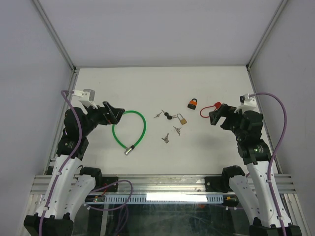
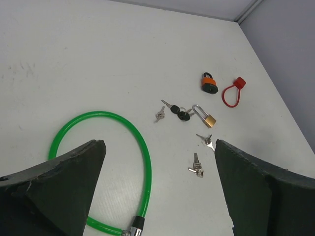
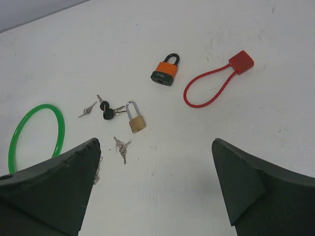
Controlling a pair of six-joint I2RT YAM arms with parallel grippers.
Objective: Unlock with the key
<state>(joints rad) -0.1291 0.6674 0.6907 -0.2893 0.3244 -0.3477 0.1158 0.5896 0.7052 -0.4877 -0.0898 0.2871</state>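
white tabletop, contents:
- small brass padlock with silver shackle: lying flat at centre, black-headed keys touching its left side.
- loose silver keys: just in front of it.
- orange-and-black padlock, red cable lock: behind and to the right.
- green cable loop lock: left.
- left gripper: jaws spread wide, empty, beside the green loop.
- right gripper: jaws spread wide, empty, near the red cable (keys lie between both grippers, apart from each).

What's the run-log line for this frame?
stage: pre-grasp; left claw: open, empty; right claw: open, empty; brass padlock: untouched; keys: loose, untouched
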